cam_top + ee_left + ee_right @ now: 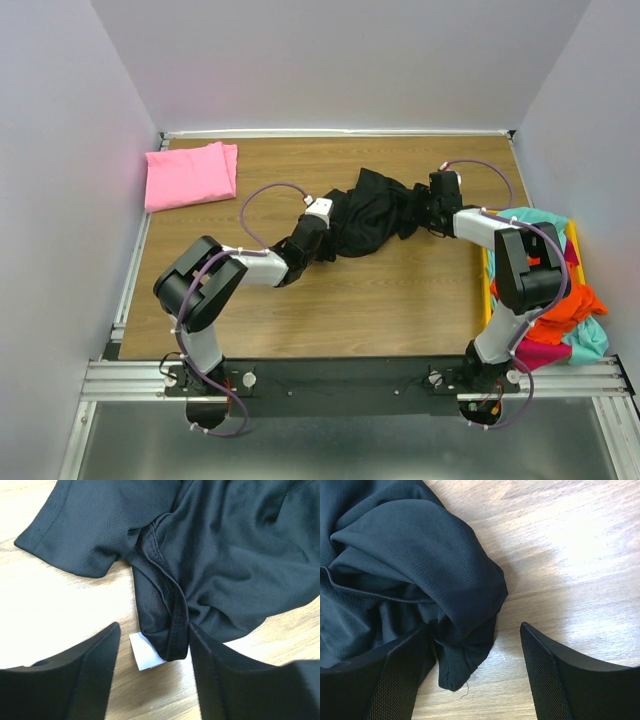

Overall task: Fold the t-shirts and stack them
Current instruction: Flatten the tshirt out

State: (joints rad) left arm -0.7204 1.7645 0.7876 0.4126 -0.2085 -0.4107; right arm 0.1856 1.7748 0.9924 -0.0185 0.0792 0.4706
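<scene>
A crumpled black t-shirt (375, 212) lies in the middle of the table. My left gripper (322, 222) is open at its left end. In the left wrist view a hem fold (172, 630) with a white label (145, 651) lies between the open fingers (97, 667). My right gripper (437, 207) is open at the shirt's right end. In the right wrist view a bunched corner of the shirt (462, 650) lies between its fingers (547, 675), against the left one. A folded pink t-shirt (190, 174) lies at the back left.
A yellow bin (573, 232) at the right edge holds teal (540, 218), orange (565, 305) and magenta (540, 355) shirts. White walls stand on three sides. The arm bases sit on a rail (350, 380) at the near edge.
</scene>
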